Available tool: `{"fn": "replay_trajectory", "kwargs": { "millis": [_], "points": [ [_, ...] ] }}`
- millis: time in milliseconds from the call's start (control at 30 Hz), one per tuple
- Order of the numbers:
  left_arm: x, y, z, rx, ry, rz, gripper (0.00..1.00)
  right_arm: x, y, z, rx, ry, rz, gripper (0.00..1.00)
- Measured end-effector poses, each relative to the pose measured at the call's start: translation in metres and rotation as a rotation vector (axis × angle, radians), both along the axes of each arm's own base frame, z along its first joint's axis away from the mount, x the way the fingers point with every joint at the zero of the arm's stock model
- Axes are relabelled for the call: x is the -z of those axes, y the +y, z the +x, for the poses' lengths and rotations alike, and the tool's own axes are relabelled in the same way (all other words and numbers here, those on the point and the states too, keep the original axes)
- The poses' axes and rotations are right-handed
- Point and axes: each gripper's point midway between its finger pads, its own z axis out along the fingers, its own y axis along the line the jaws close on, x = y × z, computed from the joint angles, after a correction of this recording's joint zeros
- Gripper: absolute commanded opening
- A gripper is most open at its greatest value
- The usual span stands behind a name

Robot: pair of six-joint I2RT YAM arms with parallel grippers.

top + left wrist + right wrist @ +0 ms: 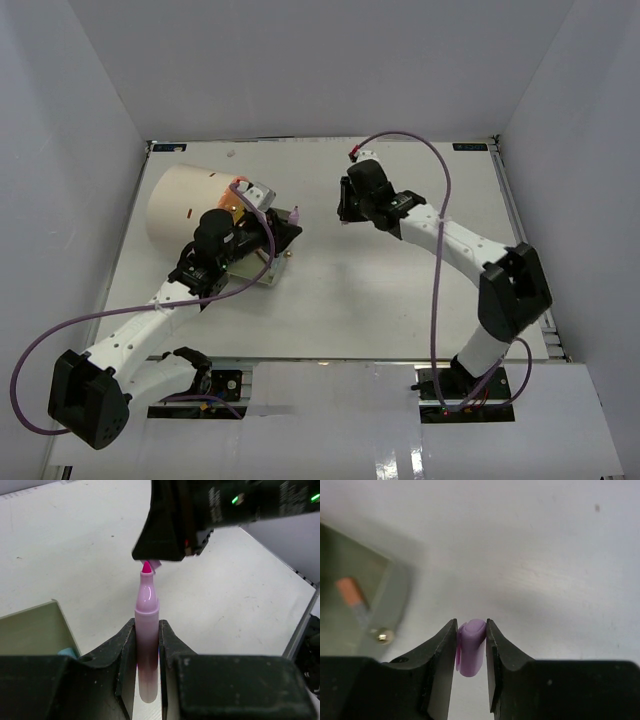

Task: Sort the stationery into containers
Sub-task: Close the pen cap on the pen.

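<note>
Nearest in the left wrist view, the left gripper (146,630) has its jaws clamped on the barrel of a pink highlighter (146,600). The highlighter points away from the wrist with its magenta tip bare. Past that tip hangs the right gripper (471,625), its jaws pressed together on a lilac cap (470,652). The cap is clear of the tip, with a gap between them. Both are held above the white table (400,300). An open olive drawer (30,630) lies lower left of the highlighter, with an orange-ended pen (351,591) inside and a brass knob (382,636) at its edge. Farther back, at the table's far left, the cream cylinder container (185,205) lies on its side.
</note>
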Motion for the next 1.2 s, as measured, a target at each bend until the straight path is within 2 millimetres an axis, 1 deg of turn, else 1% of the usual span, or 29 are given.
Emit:
{"fn": "replay_trajectory", "kwargs": {
  "millis": [100, 167, 267, 333, 367, 567, 633, 700, 867, 967, 1200],
  "points": [
    [0.000, -0.007, -0.009, 0.064, -0.011, -0.016, 0.02, -0.075, 0.017, -0.008, -0.100, -0.216, 0.167, 0.09],
    [-0.002, -0.011, -0.016, 0.108, -0.022, -0.031, 0.02, -0.119, 0.025, -0.018, -0.172, -0.354, 0.276, 0.09],
    [-0.006, -0.016, -0.027, 0.171, -0.041, -0.053, 0.02, -0.164, 0.034, -0.034, -0.272, -0.505, 0.396, 0.08],
    [-0.009, -0.020, -0.034, 0.216, -0.059, -0.066, 0.01, -0.185, 0.041, -0.042, -0.340, -0.579, 0.457, 0.08],
    [-0.010, -0.022, -0.037, 0.239, -0.065, -0.071, 0.02, -0.191, 0.046, -0.046, -0.374, -0.604, 0.482, 0.08],
    [-0.020, -0.030, -0.054, 0.349, -0.102, -0.098, 0.01, -0.217, 0.067, -0.072, -0.554, -0.678, 0.615, 0.08],
    [-0.020, -0.032, -0.059, 0.378, -0.107, -0.105, 0.02, -0.228, 0.072, -0.082, -0.612, -0.702, 0.673, 0.08],
    [-0.019, -0.033, -0.062, 0.397, -0.109, -0.108, 0.01, -0.234, 0.076, -0.092, -0.660, -0.713, 0.722, 0.08],
    [-0.021, -0.034, -0.067, 0.425, -0.116, -0.124, 0.00, -0.241, 0.085, -0.111, -0.757, -0.711, 0.803, 0.08],
    [-0.024, -0.035, -0.070, 0.434, -0.118, -0.144, 0.00, -0.245, 0.087, -0.120, -0.797, -0.706, 0.836, 0.08],
    [-0.043, -0.035, -0.080, 0.457, -0.144, -0.235, 0.00, -0.248, 0.087, -0.136, -0.866, -0.673, 0.886, 0.08]
  ]
}}
